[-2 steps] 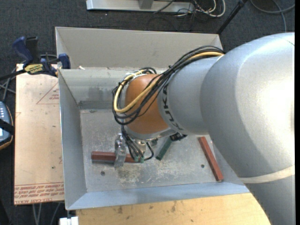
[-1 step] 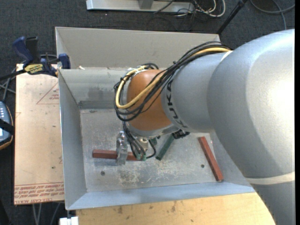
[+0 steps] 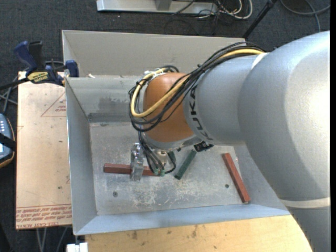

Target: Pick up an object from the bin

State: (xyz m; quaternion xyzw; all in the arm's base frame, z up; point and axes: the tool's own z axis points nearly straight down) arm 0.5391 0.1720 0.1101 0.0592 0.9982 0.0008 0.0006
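Nearest the camera, well apart from the gripper (image 3: 138, 167) on the side the arm comes from, a flat red-brown stick (image 3: 236, 178) lies slantwise on the floor of the bin (image 3: 79, 140), which is dull grey metal, scuffed and dusty. Right under the gripper lies a second red-brown strip (image 3: 116, 168), thin, straight-edged and matte (wood or stiff plastic, by the look), with its long end sticking out away from the arm. Just beside the gripper, on the arm's side, lies a dark green stick, flat and straight-edged.

The gripper stands at the strip, touching it or nearly so; whether it is released, clenched or already grasping the strip I cannot tell. To do this step well, I judge it should take the strip across its narrow width, close to the middle, so the long piece does not tip. Being so flat, the strip could slide on the metal instead of rising. Above the gripper sits the glossy orange cover (image 3: 163, 109), looped with cables (image 3: 137, 101).
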